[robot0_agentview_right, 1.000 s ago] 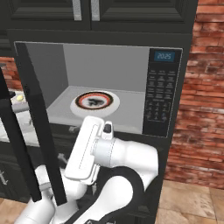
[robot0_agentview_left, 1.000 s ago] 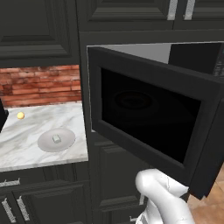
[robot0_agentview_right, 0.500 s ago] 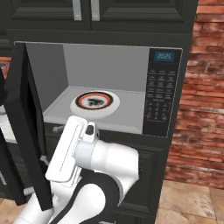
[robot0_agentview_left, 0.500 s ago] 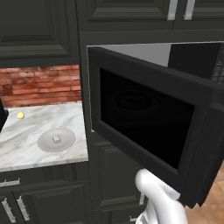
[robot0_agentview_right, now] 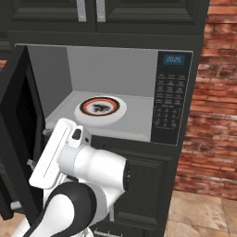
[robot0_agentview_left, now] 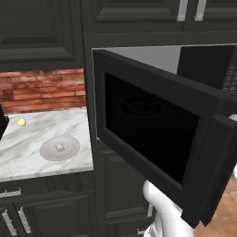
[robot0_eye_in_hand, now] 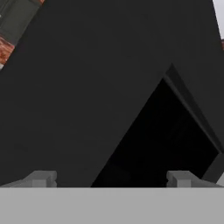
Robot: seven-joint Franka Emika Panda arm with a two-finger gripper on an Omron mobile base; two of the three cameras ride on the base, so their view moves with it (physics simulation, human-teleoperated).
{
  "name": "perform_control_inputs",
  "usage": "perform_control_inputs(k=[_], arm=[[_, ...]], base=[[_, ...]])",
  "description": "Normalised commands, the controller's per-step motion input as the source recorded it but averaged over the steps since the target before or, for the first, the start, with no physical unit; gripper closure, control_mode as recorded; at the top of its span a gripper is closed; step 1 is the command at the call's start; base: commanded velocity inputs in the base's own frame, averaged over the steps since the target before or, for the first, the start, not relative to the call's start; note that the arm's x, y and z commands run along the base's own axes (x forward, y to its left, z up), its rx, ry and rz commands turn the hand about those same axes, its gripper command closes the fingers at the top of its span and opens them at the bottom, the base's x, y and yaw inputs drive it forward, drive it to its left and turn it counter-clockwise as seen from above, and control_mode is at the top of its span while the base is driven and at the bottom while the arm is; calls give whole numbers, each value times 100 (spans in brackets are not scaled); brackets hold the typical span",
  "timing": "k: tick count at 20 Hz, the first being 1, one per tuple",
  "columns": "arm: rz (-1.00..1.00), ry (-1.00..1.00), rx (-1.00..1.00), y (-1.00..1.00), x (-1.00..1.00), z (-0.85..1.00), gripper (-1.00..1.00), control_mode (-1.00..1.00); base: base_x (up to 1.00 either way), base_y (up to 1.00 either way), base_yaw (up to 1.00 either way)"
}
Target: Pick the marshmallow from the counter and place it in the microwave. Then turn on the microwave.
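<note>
We saw the microwave [robot0_agentview_right: 111,106] standing open, its dark glass door [robot0_agentview_left: 157,134] swung out wide toward the base. Inside, on the grey floor of the cavity, sat the red-ringed white turntable [robot0_agentview_right: 100,109], and nothing lay on it that we could make out. The lit keypad [robot0_agentview_right: 167,99] ran down the right side of the opening.

The marshmallow [robot0_agentview_left: 60,147] was over on the counter [robot0_agentview_left: 28,157], to the left of the microwave, resting near the middle of the round grey plate [robot0_agentview_left: 59,148]. A small yellow ball [robot0_agentview_left: 21,122] lay on the marble well apart from the plate, nearer the brick wall [robot0_agentview_left: 41,90].

In the hand view the gripper [robot0_eye_in_hand: 111,179] had its two fingertips [robot0_eye_in_hand: 41,178] spread wide apart with nothing between them, so we took the claw as open and empty. Close in front of it were dark surfaces, which we could not identify with certainty. The arm [robot0_agentview_right: 88,176] was folded low in front of the cabinets below the microwave.
</note>
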Motion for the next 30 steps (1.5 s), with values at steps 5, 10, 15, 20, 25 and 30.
perform_control_inputs(k=[5,10,15,20,25,30], arm=[[-17,-7,0,49,-14,0,-100,-100],[-17,-9,-1,51,-21,0,-100,-100],[-15,-8,-1,55,-24,0,-100,-100],[-15,-8,-2,57,-21,0,-100,-100],[-15,-6,-3,63,-13,0,-100,-100],[-15,-5,-2,60,-10,-1,-100,-100]], base=[[0,0,0],[0,0,0],[0,0,0],[0,0,0],[0,0,0],[0,0,0]])
